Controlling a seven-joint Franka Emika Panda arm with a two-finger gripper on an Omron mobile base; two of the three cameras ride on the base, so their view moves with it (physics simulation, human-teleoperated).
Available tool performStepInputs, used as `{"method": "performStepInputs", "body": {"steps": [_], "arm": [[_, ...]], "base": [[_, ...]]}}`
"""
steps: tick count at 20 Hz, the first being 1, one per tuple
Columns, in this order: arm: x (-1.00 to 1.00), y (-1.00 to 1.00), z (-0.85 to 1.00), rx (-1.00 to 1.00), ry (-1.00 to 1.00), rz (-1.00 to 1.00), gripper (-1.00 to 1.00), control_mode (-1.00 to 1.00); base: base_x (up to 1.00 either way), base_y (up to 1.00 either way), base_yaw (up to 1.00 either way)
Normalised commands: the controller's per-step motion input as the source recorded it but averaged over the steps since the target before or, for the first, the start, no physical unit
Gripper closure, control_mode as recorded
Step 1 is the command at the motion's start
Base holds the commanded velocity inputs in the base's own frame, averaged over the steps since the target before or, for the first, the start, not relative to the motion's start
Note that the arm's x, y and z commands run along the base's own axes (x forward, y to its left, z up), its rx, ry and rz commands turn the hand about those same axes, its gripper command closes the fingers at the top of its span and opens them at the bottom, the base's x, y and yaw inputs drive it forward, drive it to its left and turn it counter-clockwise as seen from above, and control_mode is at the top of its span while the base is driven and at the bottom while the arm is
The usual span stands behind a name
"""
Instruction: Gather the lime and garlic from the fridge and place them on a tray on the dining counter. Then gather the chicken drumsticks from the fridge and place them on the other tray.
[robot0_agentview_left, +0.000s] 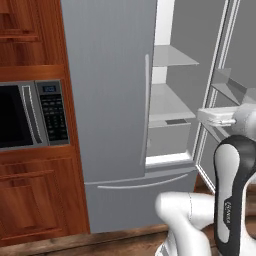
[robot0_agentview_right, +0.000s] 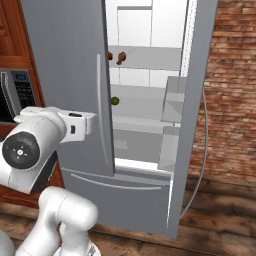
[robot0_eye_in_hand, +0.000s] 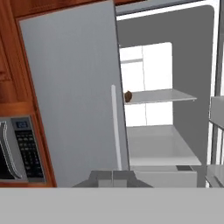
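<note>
The fridge (robot0_agentview_left: 110, 90) stands ahead with its left door (robot0_eye_in_hand: 70, 96) closed and its right door (robot0_agentview_right: 195, 100) swung wide open. Two chicken drumsticks (robot0_agentview_right: 120, 57) lie on the upper glass shelf; one drumstick (robot0_eye_in_hand: 128, 96) peeks past the closed door's edge in the hand view. The lime (robot0_agentview_right: 115, 100) sits on the shelf below, at its left side. My gripper (robot0_eye_in_hand: 112, 176) is shut with nothing in it. It hovers in front of the fridge, level with the lower shelves, pointing at the opening. The garlic, the trays and the dining counter are out of view.
A microwave (robot0_agentview_left: 30, 115) is built into the wooden cabinets (robot0_agentview_left: 35, 200) left of the fridge. A red brick wall (robot0_agentview_right: 232, 90) lies right of the open door. Door bins (robot0_agentview_right: 172, 100) jut from the open door's inner side. The freezer drawer (robot0_agentview_left: 135, 195) is closed.
</note>
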Motion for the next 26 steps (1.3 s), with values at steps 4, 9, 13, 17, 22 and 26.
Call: {"method": "performStepInputs", "body": {"steps": [4, 9, 13, 17, 22, 26], "arm": [[0.33, 0.92, -0.87, -0.14, -0.29, -0.07, -1.0, -1.0], [0.49, 0.52, -0.65, -0.07, -0.31, -0.04, -1.0, -1.0], [0.67, 0.27, -0.69, 0.0, -0.27, -0.06, -1.0, -1.0], [0.74, 0.0, -0.59, 0.0, -0.15, -0.02, -1.0, -1.0], [0.65, 0.0, -0.47, 0.06, -0.02, -0.01, -1.0, -1.0], [0.48, 0.07, -0.39, 0.01, -0.06, -0.01, -1.0, -1.0]], "base": [[0.0, 0.0, 0.0], [0.0, 0.0, 0.0], [0.0, 0.0, 0.0], [0.0, 0.0, 0.0], [0.0, 0.0, 0.0], [0.0, 0.0, 0.0]]}}
